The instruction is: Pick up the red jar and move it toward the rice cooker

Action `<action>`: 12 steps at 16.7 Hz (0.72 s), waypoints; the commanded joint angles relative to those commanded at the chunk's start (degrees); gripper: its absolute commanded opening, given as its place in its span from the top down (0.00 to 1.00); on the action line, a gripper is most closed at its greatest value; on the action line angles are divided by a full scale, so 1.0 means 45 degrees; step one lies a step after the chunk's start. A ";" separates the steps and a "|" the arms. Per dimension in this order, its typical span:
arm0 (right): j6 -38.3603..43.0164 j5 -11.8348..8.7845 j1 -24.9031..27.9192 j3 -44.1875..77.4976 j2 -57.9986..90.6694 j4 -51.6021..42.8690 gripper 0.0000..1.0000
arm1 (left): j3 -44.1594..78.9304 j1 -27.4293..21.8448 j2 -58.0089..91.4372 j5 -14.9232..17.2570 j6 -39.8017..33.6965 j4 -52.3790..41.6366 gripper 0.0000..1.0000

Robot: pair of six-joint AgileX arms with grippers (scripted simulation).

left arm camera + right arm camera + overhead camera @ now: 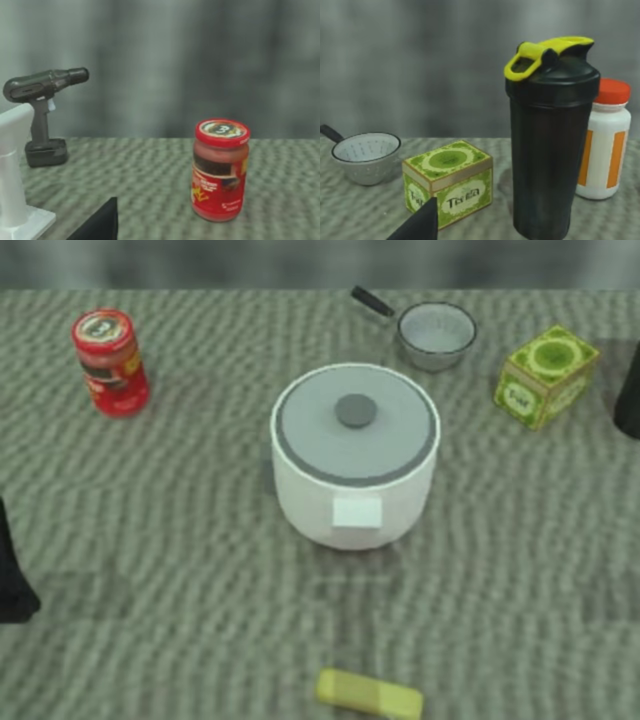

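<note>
**Nothing grasped yet: red jar upright at far left, both arms clear of it**

Clearly no pick has started. Red jar (110,362) stands upright near the far-left corner of the table, alone, well apart from the rice cooker (354,453), which sits around the table's middle. Lid on, dark label band around the upper body.

Left arm (14,575) is only a dark shape at the top view's left edge, on the near side of the jar and not touching it. Right arm (629,395) is not visible in that view; a black shaker bottle is at the right edge, by the green-yellow box (546,375). Fingers of either gripper: can't tell whether parted or closed; each wrist view shows just a dark tip in its lower part.

Handling, as a guess: the jar looks like rigid glass with a hard lid, filled, so moderately heavy for its size, smooth-sided and likely slippery, breakable if dropped. It is taller than wide, so a nudge could tip it. Best hold looks like a side pinch across the body at the label band, below the lid, squared to the cylinder. Left arm is the nearer one.

Also there: small grey saucepan (436,334) beyond the cooker, yellow block (369,695) at the near edge.
</note>
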 joint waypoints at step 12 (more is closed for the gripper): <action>0.0000 0.0000 0.0000 0.0000 0.0000 0.0000 0.00 | 0.5874 -0.0117 0.5473 0.0565 0.1463 -0.2630 0.00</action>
